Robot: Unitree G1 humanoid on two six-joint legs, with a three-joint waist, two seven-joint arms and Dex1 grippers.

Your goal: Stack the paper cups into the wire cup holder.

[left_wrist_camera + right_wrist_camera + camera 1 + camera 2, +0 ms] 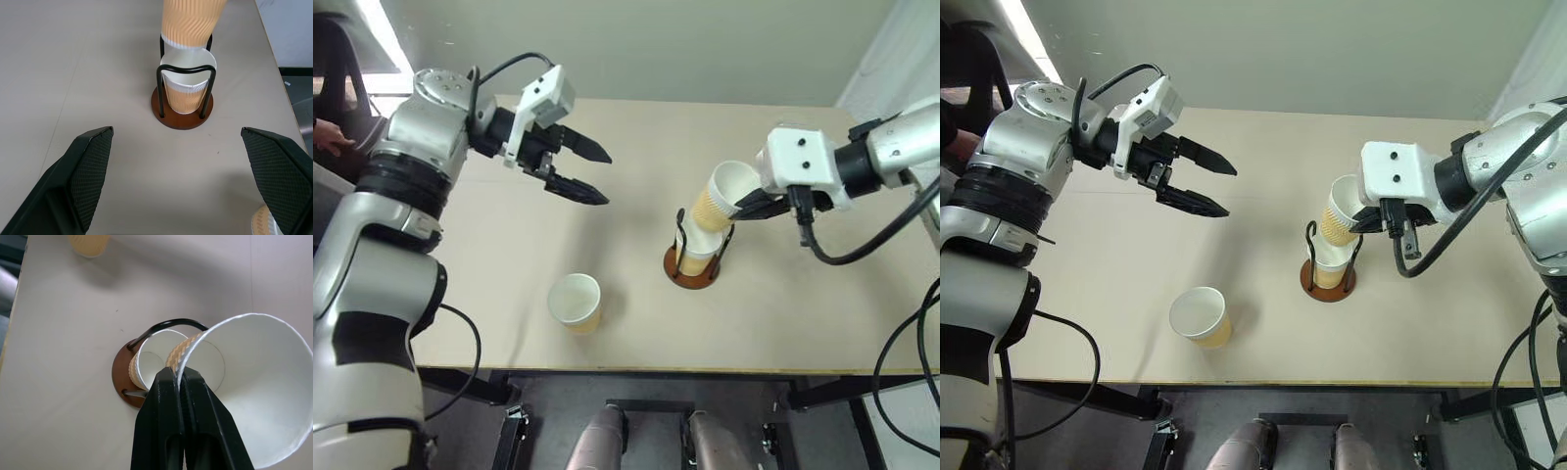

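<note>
Where the tan tabletop runs between the two arms, the wire cup holder stands upright on its reddish-brown disc base, its black loops rising around one paper cup seated mouth-up. Second paper cup: pinched by its rim wall in the closed right gripper, one finger inside, one outside; long axis tilted, narrow bottom angled down into the seated cup's mouth, open mouth leaning up toward the right arm. Third paper cup: upright on the table near the front edge, mouth up, well apart from the holder on the robot's left. Left gripper: fingers spread wide, empty, raised above the table, pointing toward the holder.
</note>
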